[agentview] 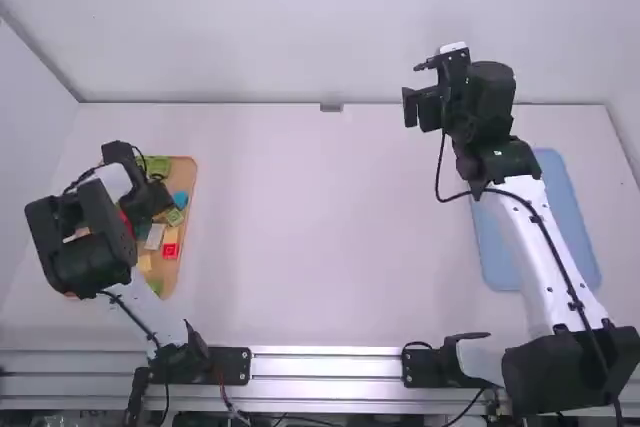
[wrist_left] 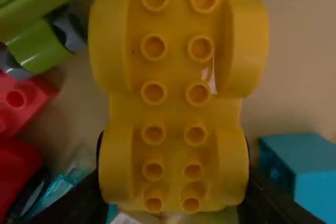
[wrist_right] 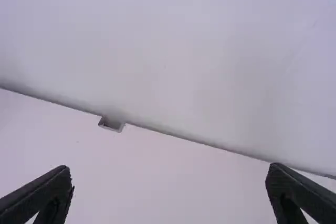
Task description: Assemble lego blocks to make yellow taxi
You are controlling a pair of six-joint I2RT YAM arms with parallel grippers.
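Looks over the wide white tabletop (agentview: 300, 237), with a flat pale-blue rectangular mat (agentview: 540, 222) at right and a tan tray (agentview: 188, 169) of coloured plastic bricks at left. Has the right gripper (agentview: 420, 109) wide open, toward the tabletop's far side. Over the tray, grips a yellow studded plastic car base (wrist_left: 176, 72) in the left gripper (agentview: 150, 205).

Can't see much of the tray (agentview: 187, 173), hidden beneath the left arm (agentview: 85, 247) in the high view. Loses part of the green blocks (wrist_left: 37, 3) and blue block (wrist_left: 315, 182) past the left wrist view's edges; finds the see-through block (wrist_left: 59, 190) blurred.
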